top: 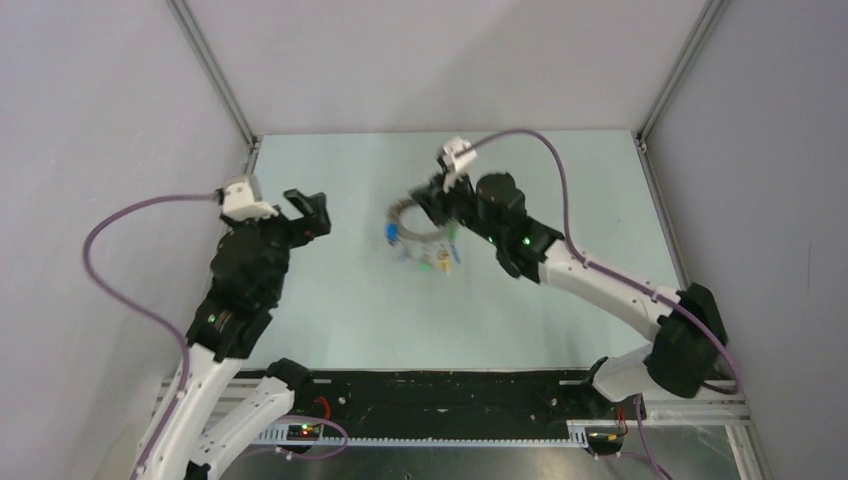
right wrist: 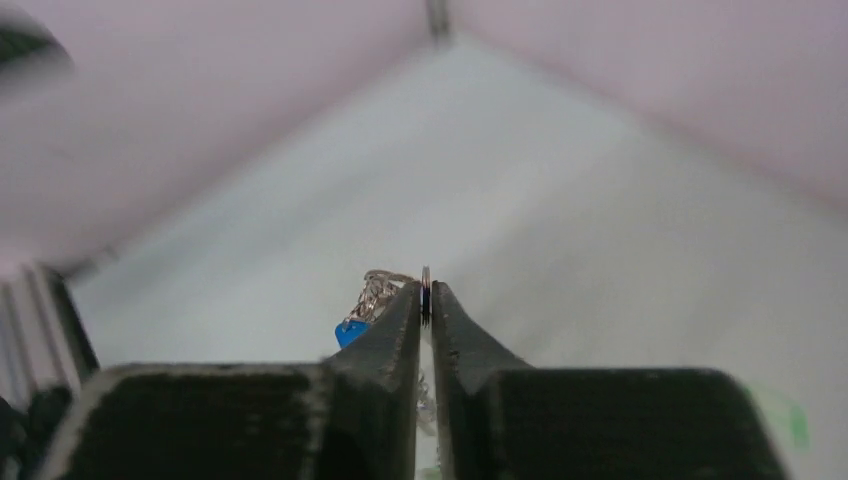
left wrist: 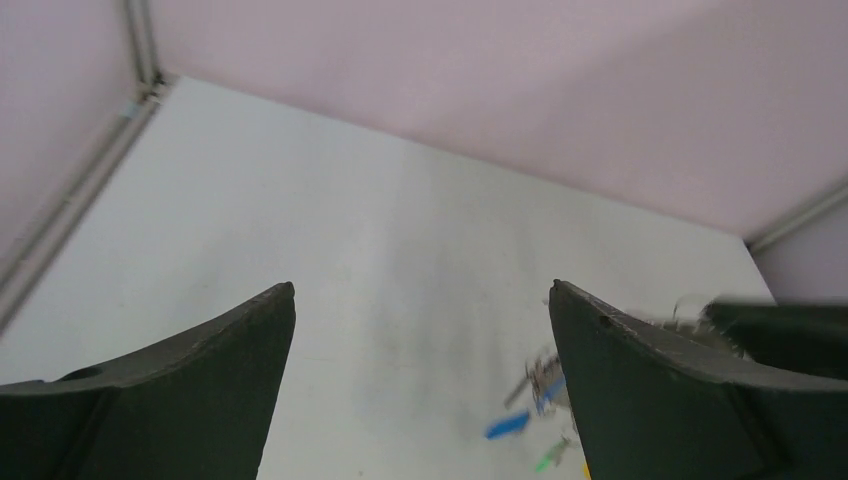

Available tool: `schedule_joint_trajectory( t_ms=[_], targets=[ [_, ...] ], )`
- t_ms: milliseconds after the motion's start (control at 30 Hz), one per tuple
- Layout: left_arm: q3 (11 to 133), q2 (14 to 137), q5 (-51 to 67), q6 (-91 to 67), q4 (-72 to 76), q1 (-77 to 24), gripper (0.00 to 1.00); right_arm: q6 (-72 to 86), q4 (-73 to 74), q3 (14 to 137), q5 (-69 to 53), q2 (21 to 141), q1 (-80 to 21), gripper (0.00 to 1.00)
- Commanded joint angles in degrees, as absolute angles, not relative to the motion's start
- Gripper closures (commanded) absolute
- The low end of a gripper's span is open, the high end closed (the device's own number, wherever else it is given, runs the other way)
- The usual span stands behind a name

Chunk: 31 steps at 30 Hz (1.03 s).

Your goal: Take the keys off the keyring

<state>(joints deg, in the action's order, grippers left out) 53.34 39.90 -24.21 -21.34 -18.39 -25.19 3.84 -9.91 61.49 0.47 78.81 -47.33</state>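
Observation:
My right gripper [top: 436,205] is shut on the keyring [top: 408,218], a flat grey metal ring, and holds it near the table's middle. In the right wrist view the ring's thin edge [right wrist: 426,284] sticks up between the closed fingertips [right wrist: 408,310], and a blue key head [right wrist: 349,331] and a small chain hang left of them. Blue and green keys [top: 418,250] dangle under the ring. My left gripper [top: 308,215] is open and empty, well left of the ring. In the left wrist view the keys [left wrist: 530,400] show blurred beside its right finger [left wrist: 640,380].
The pale table [top: 350,320] is boxed in by grey walls with metal corner posts [top: 215,75]. A black rail [top: 450,395] runs along the near edge by the arm bases.

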Motion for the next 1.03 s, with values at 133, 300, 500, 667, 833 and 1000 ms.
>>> schedule_joint_trajectory(
  t_ms=[133,300,500,667,833,1000],
  targets=[
    [50.95,32.82,-32.46,-17.14,-23.02,-24.81,0.00,5.08,-31.23,81.54,-10.46,80.09,-47.84,0.16],
    [52.80,33.05,-32.02,-20.29,-22.60,-24.88,0.00,2.94,-20.30,75.98,-2.12,72.58,-46.91,0.06],
    [56.07,36.05,-35.29,-23.22,-22.58,-25.00,0.00,1.31,-9.26,67.10,6.60,59.97,-42.39,0.06],
    [58.94,35.03,-36.16,-21.83,-21.75,-25.14,0.00,-2.63,-4.74,61.65,13.15,49.43,-40.15,0.05],
    [61.14,33.83,-36.57,-20.09,-20.08,-25.14,0.00,-6.60,-1.14,59.33,17.18,43.28,-39.80,0.05],
    [61.24,34.49,-34.78,-18.20,-19.68,-25.14,0.00,-7.33,1.31,58.96,17.68,41.56,-39.80,0.04]
  ],
)
